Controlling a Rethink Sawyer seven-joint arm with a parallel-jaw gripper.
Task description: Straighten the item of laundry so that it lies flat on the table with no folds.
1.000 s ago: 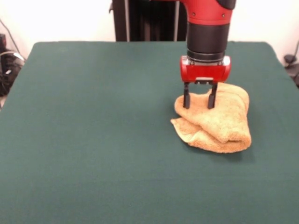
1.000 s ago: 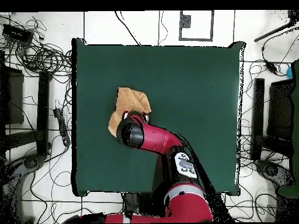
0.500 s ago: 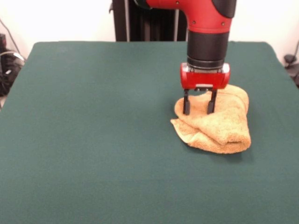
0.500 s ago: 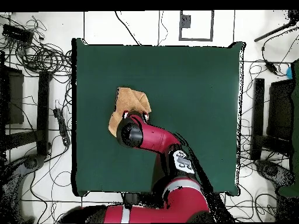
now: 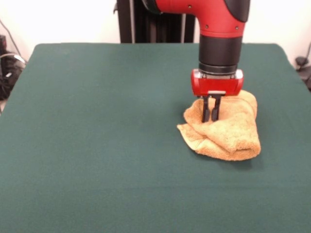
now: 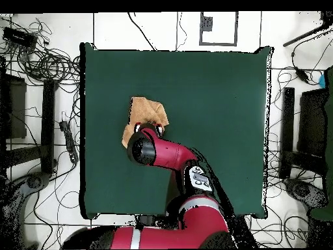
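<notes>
A large dark green worktop [image 5: 97,145] fills the front view, bare except for 1 item of laundry. A red and black robot arm [image 5: 214,29] reaches down over that item.

The item is a mustard terry-cloth towel [image 5: 233,133], bunched into a thick, rolled heap with several layers folded over each other. In the front view it sits right of centre, nearer the right edge of the worktop than the left, and about midway between the far and near edges. In the overhead view the towel [image 6: 144,112] lies close to the left edge, partly covered by the arm.

The tool [image 5: 211,115] points straight down into the far left part of the heap. Its 2 dark fingers [image 5: 206,109] are nearly together, with only a thin gap, and appear to be pinching a ridge of the towel's top layer.

The towel looks soft, light and limp, so it will likely sag and drape when lifted, not hold its shape. The terry pile should grip well. A hemmed edge or a corner, such as the flap [image 5: 187,130] lying on the worktop at the heap's left, seems the best place to take hold for unfolding.
</notes>
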